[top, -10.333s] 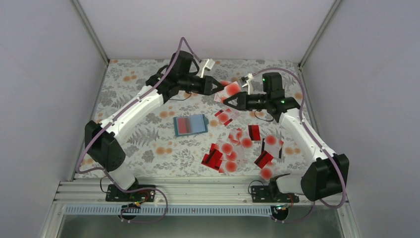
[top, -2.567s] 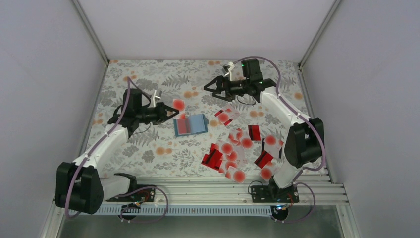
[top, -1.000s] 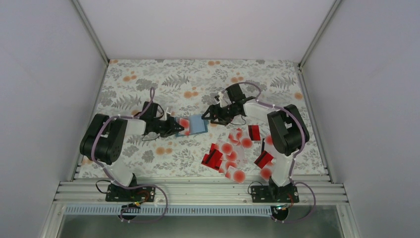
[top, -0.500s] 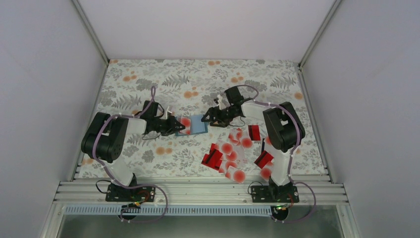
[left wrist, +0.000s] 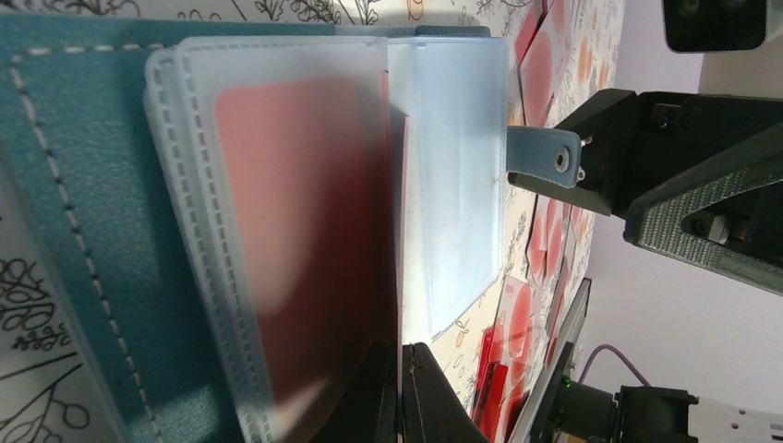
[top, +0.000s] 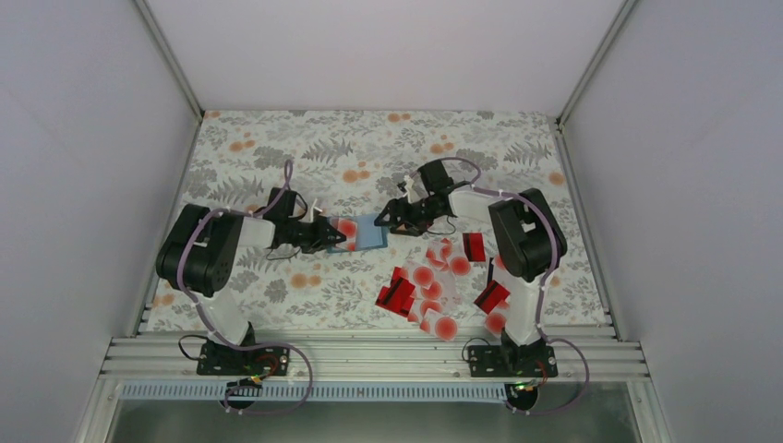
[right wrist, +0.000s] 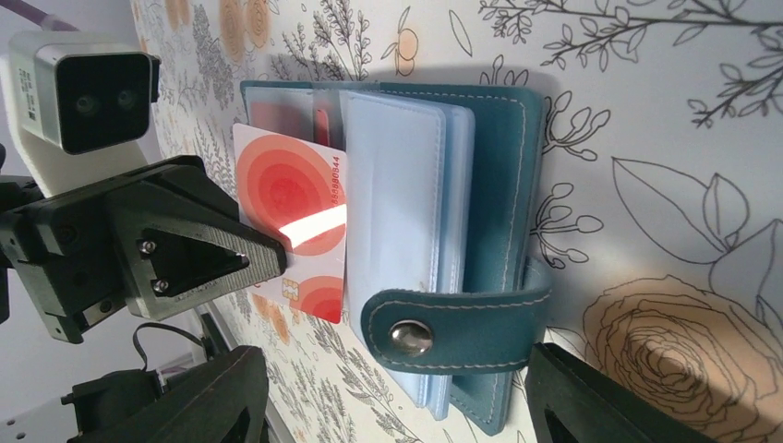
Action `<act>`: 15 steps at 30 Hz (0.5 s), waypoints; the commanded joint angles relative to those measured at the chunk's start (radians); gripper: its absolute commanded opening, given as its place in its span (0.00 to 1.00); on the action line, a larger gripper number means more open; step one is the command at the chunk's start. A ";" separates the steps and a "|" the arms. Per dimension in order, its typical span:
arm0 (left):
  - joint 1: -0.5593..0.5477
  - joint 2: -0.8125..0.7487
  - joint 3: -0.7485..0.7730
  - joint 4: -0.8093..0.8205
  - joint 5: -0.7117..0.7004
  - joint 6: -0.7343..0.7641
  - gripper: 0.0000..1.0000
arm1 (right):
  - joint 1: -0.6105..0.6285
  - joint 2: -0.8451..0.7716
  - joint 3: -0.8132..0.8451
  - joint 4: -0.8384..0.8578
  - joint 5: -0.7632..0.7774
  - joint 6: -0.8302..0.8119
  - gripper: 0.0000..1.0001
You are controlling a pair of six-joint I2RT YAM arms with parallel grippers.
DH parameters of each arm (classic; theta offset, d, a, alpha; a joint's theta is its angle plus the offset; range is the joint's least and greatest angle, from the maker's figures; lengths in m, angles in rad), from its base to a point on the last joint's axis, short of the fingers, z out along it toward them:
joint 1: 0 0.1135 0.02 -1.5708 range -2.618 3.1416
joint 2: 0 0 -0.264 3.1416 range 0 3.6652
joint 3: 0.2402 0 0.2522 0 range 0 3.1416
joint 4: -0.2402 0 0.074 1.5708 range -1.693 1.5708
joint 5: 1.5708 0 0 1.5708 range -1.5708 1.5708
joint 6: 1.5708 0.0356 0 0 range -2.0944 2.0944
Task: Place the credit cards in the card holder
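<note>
Both arms have dropped to the holder [top: 372,235] on the surface [top: 277,157]. Left wrist: left jaws pinch a card [left wrist: 305,231], its edge at the sleeves [left wrist: 448,185]. Right wrist: right jaws wide, straddling the strap [right wrist: 452,323]. This looks like the insertion step; next, push the card squarely into a sleeve.

The card holder [right wrist: 503,185] lies open on the flowered cloth [right wrist: 665,138], its pale sleeves fanned and its snap strap [right wrist: 411,337] sticking up at its right edge. The left gripper [right wrist: 277,258] pinches a red-dot card [right wrist: 291,212] edge-on against the sleeves' left side. The right gripper [right wrist: 397,360] has its fingers spread wide, one on each side of the holder's strap end.
</note>
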 commanded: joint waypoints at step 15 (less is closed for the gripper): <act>-0.006 0.055 0.049 0.008 0.034 0.062 0.02 | 0.009 0.061 0.037 0.012 -0.030 -0.029 0.71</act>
